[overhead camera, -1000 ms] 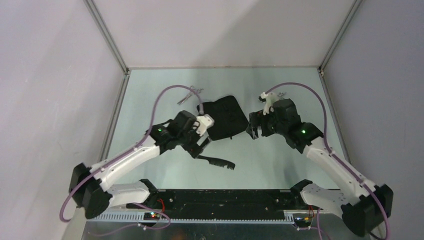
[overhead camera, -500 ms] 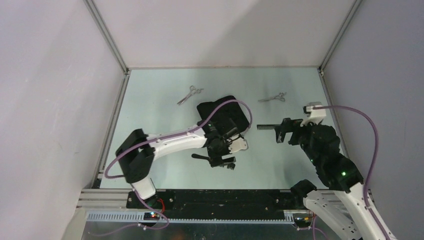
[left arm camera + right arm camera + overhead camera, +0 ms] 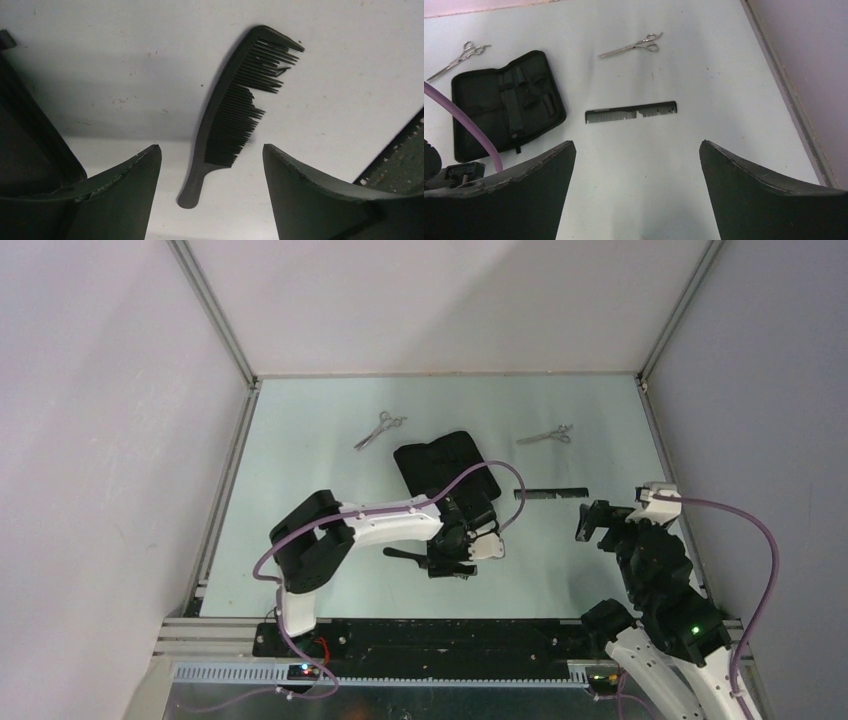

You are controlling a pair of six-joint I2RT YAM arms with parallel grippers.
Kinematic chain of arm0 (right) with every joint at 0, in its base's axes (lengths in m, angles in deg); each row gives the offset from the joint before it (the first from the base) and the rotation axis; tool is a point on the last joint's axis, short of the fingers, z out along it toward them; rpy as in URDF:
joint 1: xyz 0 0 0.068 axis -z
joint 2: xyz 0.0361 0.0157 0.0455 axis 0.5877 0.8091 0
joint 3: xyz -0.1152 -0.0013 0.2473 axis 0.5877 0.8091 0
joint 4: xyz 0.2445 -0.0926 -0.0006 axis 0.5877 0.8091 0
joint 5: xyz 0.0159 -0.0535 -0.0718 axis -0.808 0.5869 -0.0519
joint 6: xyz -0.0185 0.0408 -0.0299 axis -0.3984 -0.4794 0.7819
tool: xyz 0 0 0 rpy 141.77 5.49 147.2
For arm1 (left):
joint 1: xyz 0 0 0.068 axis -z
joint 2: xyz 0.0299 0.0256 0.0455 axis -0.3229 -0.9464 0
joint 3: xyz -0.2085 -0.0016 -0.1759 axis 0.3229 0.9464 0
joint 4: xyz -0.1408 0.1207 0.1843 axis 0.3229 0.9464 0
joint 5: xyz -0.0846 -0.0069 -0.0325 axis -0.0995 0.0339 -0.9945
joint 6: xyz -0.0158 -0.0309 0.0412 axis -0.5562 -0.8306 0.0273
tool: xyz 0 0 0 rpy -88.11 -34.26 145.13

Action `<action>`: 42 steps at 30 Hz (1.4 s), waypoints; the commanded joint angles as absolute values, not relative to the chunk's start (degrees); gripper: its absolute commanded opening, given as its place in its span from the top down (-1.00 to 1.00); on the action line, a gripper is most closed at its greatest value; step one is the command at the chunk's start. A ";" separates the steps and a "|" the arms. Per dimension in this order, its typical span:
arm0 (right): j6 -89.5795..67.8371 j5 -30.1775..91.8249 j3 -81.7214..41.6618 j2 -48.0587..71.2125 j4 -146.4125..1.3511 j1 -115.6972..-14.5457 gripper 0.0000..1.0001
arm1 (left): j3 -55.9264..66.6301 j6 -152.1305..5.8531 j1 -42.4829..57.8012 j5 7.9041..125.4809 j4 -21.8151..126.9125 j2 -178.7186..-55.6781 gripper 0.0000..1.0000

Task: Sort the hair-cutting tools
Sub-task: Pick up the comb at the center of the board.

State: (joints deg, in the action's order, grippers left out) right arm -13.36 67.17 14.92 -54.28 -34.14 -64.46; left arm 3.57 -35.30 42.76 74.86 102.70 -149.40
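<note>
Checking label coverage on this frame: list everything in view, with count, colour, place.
scissors: 2, silver, far part of the table; one left of the case, the other right of it
zip case: 1, black, lying open mid-table
flat comb: 1, black, right of the case
handled comb: 1, black, near side, below the left claw
table: 1, pale green
cables: 2, purple, one per arm
left claw: 1, black, open, either side of the handled comb's handle, not touching it
right claw: 1, black, open, empty, at the right near side
</note>
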 commanded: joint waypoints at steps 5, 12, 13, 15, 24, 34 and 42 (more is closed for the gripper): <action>-13.24 72.14 17.90 -58.62 -38.51 -63.21 -0.99 | 3.85 -32.85 43.03 76.32 98.62 -152.37 -0.56; -13.40 69.75 18.45 -58.67 -38.91 -61.29 -0.98 | 1.86 -40.89 41.71 75.66 100.64 -156.48 -0.12; -13.34 69.18 18.52 -58.64 -39.06 -61.21 -0.99 | 1.56 -42.00 41.36 74.16 100.54 -156.75 -0.04; -13.22 68.41 18.54 -58.50 -39.18 -60.92 -0.99 | 1.50 -46.51 40.42 73.56 99.62 -157.05 0.06; -12.85 66.23 18.76 -57.58 -39.55 -60.41 -0.98 | -0.87 -64.85 35.61 75.59 95.19 -157.27 0.26; -12.30 64.55 19.12 -56.78 -40.12 -59.97 -0.98 | -0.80 -72.99 33.59 78.02 92.96 -154.12 0.50; -11.98 59.57 19.04 -56.29 -41.11 -59.90 -0.98 | 0.48 -73.83 33.60 76.76 92.35 -150.79 0.73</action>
